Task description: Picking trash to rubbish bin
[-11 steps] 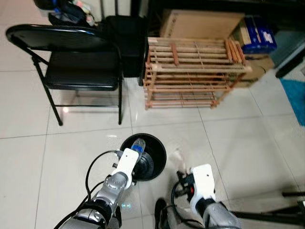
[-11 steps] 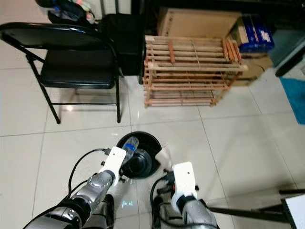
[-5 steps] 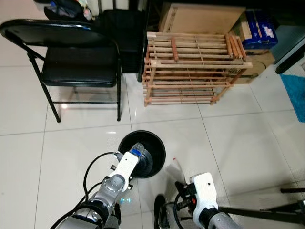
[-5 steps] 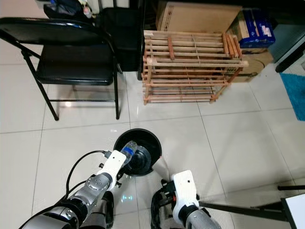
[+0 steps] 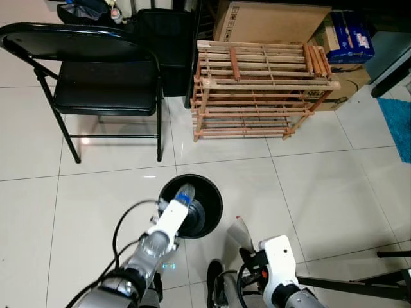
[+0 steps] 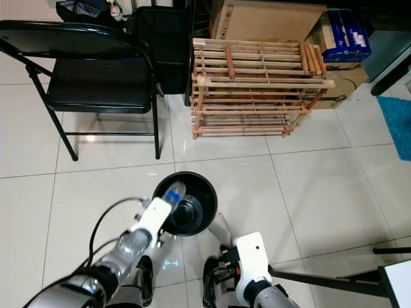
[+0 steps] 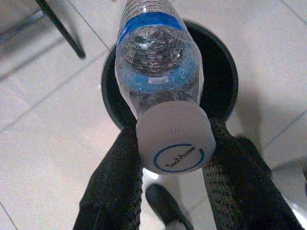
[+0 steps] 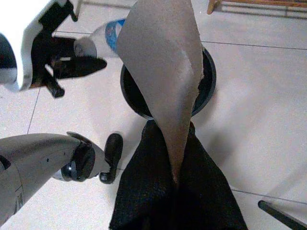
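A round black rubbish bin (image 5: 209, 206) stands on the white tile floor just ahead of me. My left gripper (image 5: 180, 203) is shut on a clear plastic bottle (image 7: 158, 67) with a blue label and white cap, holding it over the bin's near left rim (image 7: 109, 100). My right gripper (image 8: 175, 179) is shut on a piece of brown cardboard (image 8: 165, 72), which sticks up on the near right side of the bin (image 8: 208, 84). That cardboard (image 5: 238, 230) is short of the bin's rim in the eye views.
A black folding chair (image 5: 106, 90) stands at the back left. A wooden slatted rack (image 5: 257, 86) sits behind the bin, with cardboard boxes (image 5: 270, 22) behind it. Black tripod legs (image 5: 359, 285) run along the floor at the near right.
The camera has shifted slightly. My left gripper carried the bottle a little further over the bin's left rim. The right gripper with the cardboard has drawn back a little towards me.
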Robot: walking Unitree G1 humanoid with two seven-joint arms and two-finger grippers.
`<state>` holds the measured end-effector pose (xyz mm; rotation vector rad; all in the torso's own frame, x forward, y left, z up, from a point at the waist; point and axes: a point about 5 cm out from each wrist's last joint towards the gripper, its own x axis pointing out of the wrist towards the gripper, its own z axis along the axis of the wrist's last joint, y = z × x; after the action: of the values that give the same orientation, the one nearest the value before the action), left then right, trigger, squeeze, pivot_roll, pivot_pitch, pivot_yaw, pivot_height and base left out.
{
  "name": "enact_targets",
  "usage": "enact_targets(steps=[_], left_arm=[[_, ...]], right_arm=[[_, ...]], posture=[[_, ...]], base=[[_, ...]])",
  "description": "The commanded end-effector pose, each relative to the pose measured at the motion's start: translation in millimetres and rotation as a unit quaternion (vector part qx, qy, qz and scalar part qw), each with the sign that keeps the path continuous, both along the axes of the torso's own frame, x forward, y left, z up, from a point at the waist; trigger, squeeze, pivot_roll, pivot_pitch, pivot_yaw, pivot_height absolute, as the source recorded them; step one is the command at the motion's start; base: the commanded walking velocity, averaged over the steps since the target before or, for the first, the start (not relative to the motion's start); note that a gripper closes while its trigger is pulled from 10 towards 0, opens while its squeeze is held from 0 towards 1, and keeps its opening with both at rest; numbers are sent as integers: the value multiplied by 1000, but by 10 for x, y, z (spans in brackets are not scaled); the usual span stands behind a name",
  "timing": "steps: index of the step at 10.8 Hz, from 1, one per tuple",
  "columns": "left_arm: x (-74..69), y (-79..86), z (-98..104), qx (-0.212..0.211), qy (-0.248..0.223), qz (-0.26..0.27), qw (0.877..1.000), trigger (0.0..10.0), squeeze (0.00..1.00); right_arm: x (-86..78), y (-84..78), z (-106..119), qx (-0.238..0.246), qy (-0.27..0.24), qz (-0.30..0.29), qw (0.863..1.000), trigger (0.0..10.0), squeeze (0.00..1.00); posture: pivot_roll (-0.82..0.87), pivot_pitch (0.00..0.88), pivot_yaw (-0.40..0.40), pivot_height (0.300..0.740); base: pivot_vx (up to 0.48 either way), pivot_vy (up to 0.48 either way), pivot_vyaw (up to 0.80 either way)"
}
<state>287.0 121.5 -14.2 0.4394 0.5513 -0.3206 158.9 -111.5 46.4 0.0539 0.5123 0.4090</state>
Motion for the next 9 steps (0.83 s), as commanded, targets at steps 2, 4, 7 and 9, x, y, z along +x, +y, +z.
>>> enact_targets(steps=[2, 4, 7, 9], left_arm=[[-12, -55, -3, -1, -9, -2, 1000, 10000, 0], [48, -41, 56, -7, -25, 7, 1000, 10000, 514], [64, -32, 72, -7, -31, 12, 999, 10000, 1000], [67, -20, 74, -3, -34, 15, 999, 10000, 1000]], right_arm=[[-39, -58, -2, -10, 5, -12, 1000, 10000, 0], [-32, -59, 15, -12, -1, -14, 1000, 10000, 0], [-21, -72, 36, -15, -6, -17, 1000, 10000, 0], [-11, -63, 45, -15, -9, -17, 1000, 10000, 0]], posture=[[-54, 323, -144, 740], [-60, 326, -144, 740], [-65, 329, -144, 740], [-61, 330, -142, 740]], base=[[0, 0, 0], [0, 0, 0], [0, 0, 0], [0, 0, 0]])
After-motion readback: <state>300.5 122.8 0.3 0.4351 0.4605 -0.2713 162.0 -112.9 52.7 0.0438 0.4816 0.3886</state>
